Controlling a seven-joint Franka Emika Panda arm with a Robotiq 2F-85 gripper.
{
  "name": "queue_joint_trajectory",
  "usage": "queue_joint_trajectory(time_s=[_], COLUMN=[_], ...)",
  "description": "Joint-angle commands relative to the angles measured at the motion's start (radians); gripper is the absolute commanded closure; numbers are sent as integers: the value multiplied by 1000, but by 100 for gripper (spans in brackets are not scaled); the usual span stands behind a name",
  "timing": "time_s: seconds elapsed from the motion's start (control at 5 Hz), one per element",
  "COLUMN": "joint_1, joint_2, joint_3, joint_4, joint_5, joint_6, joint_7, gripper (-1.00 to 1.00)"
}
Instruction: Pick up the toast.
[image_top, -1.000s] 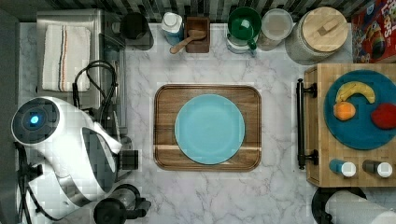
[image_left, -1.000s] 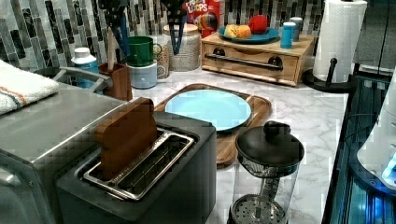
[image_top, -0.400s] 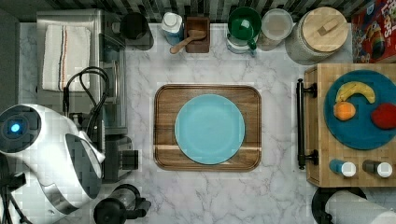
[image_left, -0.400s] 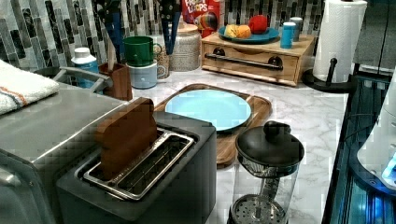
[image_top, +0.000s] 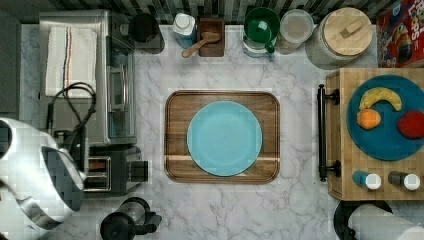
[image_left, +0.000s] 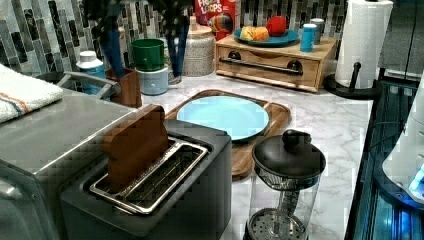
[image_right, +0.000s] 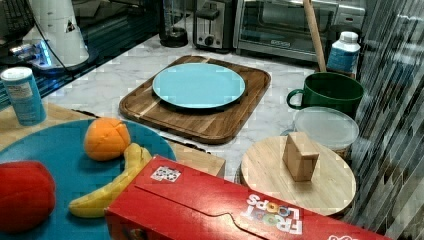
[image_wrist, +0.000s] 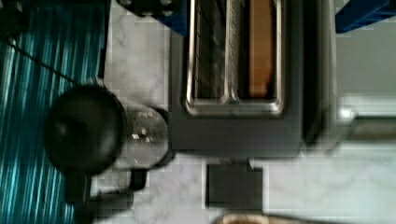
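One slice of toast stands up in the toaster, in the slot nearer the big silver oven. Its brown top sticks out above the slot. A glass coffee pot with a black lid stands just beside the toaster on the marble bench. A blue plate rests on a wooden tray nearby. The tool is spread wide open.

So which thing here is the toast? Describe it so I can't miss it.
Find the silver toaster oven; the dark two-slot toaster stands against it. The toast stands upright in the slot nearer the oven, a flat reddish-brown slab; the other slot is empty.
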Motion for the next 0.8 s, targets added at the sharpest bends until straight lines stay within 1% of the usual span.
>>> queue_joint_trajectory(time_s=[0.2, 0.4, 0.6, 0.8], joint_1=[65, 64, 71, 102], joint_2=[9, 15, 42, 59], joint_3=[75, 71, 61, 26], joint_4=[34, 7, 13, 14], joint_5=[-18, 27, 52, 84], joint_6=[136, 182, 183, 196], joint_7=[85, 99, 97, 102], gripper=[-100, -100, -100, -100])
